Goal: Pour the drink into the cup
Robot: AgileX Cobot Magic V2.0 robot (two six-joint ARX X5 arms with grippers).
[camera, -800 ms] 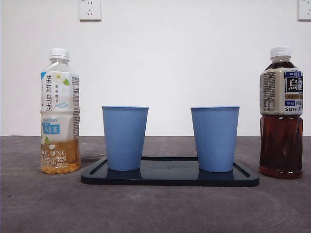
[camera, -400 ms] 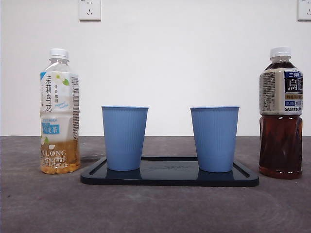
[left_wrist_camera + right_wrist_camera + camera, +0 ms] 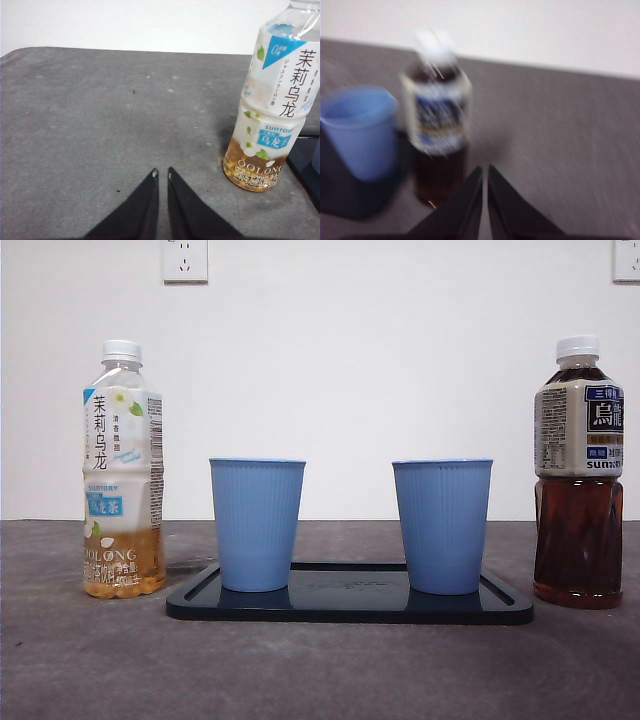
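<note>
Two blue ribbed cups [image 3: 257, 524] [image 3: 442, 525] stand upright on a black tray [image 3: 350, 605]. A jasmine oolong bottle [image 3: 122, 470] with a white cap and a little pale tea stands left of the tray. A dark oolong bottle [image 3: 579, 475], nearly full, stands right of it. My left gripper [image 3: 161, 174] is shut and empty on the table side of the pale bottle [image 3: 272, 105], apart from it. My right gripper [image 3: 484, 170] is shut and empty, near the dark bottle [image 3: 437, 140], with a blue cup [image 3: 357, 130] beyond it; that view is blurred. Neither gripper shows in the front view.
A grey table [image 3: 320, 670] runs to a white wall with two sockets [image 3: 185, 260] high up. Bare table surface lies in front of the tray and around my left gripper [image 3: 100, 125].
</note>
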